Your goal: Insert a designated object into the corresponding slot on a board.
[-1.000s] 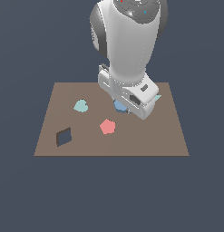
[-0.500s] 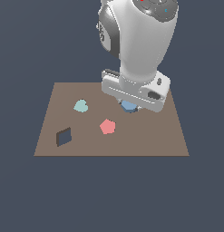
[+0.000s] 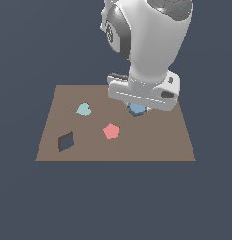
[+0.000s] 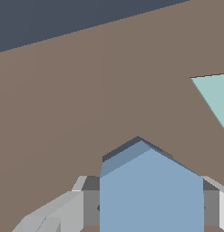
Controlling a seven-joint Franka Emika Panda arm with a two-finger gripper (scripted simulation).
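Since one second ago, the arm has shifted toward the exterior view's right, and the blue hexagon block [image 3: 136,110] has travelled with it. Treat the pick-up as done: the block is now in transport, not resting among the other pieces.

Check the gripper [image 4: 149,206] in the wrist view. Its grey fingers [image 4: 86,201] sit on both sides of the block [image 4: 149,190], closed against its flanks. The block fills the space between them.

Locate the block relative to the brown board [image 3: 155,145]. In the exterior view it hangs just under the wrist housing, over the board's far half and toward the exterior view's right. Whether it hangs clear of the board surface or touches it cannot be told, because the arm hides the contact area.

Note the dark edge just behind the block's top faces in the wrist view. This may be the rim of the hexagon slot or only a shadow; the pictures do not settle it. No hexagon hole is visible in the exterior view, so assume it lies under the arm.

Review the board's other positions:
- The red pentagon [image 3: 111,131] lies near the board's centre.
- The teal heart-like piece [image 3: 83,109] lies beyond the pentagon, toward the exterior view's left.
- The dark diamond-shaped hole [image 3: 66,141] sits near the board's front corner on that same side, with nothing in it.

Expect the remaining work to be alignment over the slot, then lowering.
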